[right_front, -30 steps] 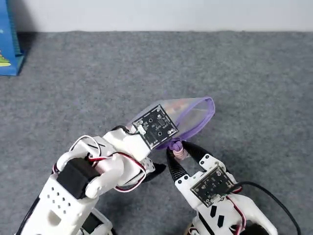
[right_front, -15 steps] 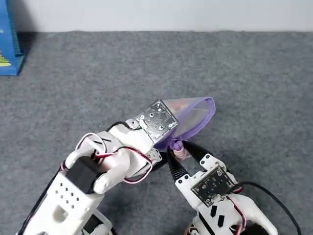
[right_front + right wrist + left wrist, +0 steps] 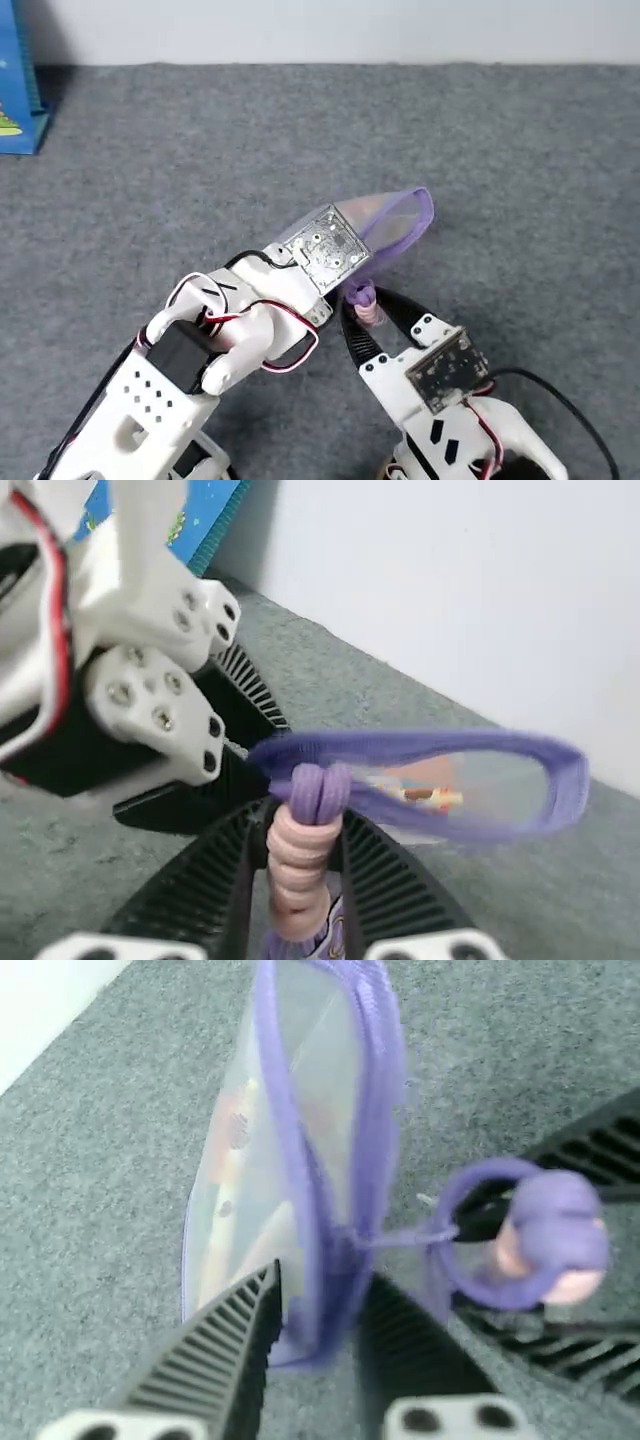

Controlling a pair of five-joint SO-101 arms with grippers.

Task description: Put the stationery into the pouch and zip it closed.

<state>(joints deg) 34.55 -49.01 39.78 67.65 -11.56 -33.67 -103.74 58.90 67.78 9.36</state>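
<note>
The pouch (image 3: 392, 222) is translucent with a purple zipper edge and is held up above the grey carpet. Orange and pink stationery (image 3: 425, 785) shows through its wall. In the left wrist view my left gripper (image 3: 315, 1295) is closing on the near end of the pouch (image 3: 290, 1150). A purple and pink cord charm (image 3: 366, 302) hangs from the zipper at that end. My right gripper (image 3: 300, 825) is shut on this zipper charm (image 3: 300, 850), right beside the left gripper's white body (image 3: 150, 680). From the left wrist, the charm (image 3: 550, 1245) sits between the right gripper's black fingers (image 3: 585, 1145).
A blue box (image 3: 15, 90) stands at the far left against the white wall. Grey carpet (image 3: 520, 150) spreads open around and beyond the pouch. The two arms crowd together at the near edge.
My left arm has pushed slightly forward and its wrist has turned over the pouch's near end. The pouch's far end has shifted a little away. The right gripper keeps hold of the charm.
</note>
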